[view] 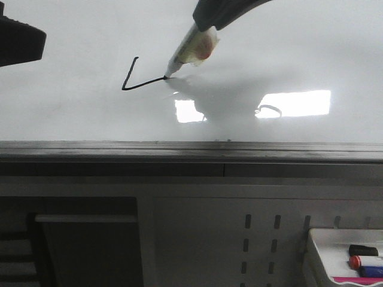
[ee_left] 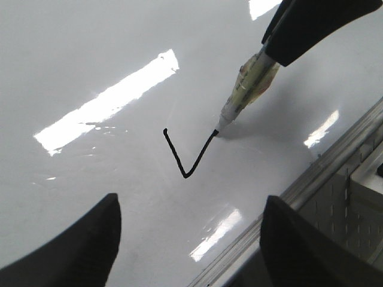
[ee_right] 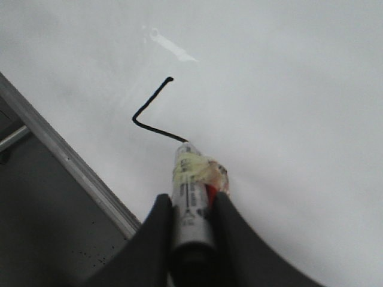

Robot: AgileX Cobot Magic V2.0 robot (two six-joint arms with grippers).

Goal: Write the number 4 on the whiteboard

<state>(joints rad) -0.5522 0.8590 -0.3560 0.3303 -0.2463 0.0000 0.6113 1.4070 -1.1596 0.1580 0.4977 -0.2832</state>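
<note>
The whiteboard [view: 72,113] fills the upper half of the front view, glossy with bright glare. On it is a black L-shaped stroke [view: 133,81], one down-stroke and a bar to the right; it also shows in the left wrist view [ee_left: 182,155] and the right wrist view [ee_right: 149,113]. My right gripper [view: 206,24] is shut on a white marker pen [view: 185,54], its tip touching the board at the bar's right end [ee_right: 187,142]. My left gripper [ee_left: 191,239] is open and empty above the board; in the front view only a dark part of it [view: 21,42] shows at the upper left.
The board's grey metal rim [view: 179,149] runs across the front view. Below it is a perforated panel [view: 257,239]. A small white tray [view: 317,251] with coloured markers [view: 365,262] sits at the lower right.
</note>
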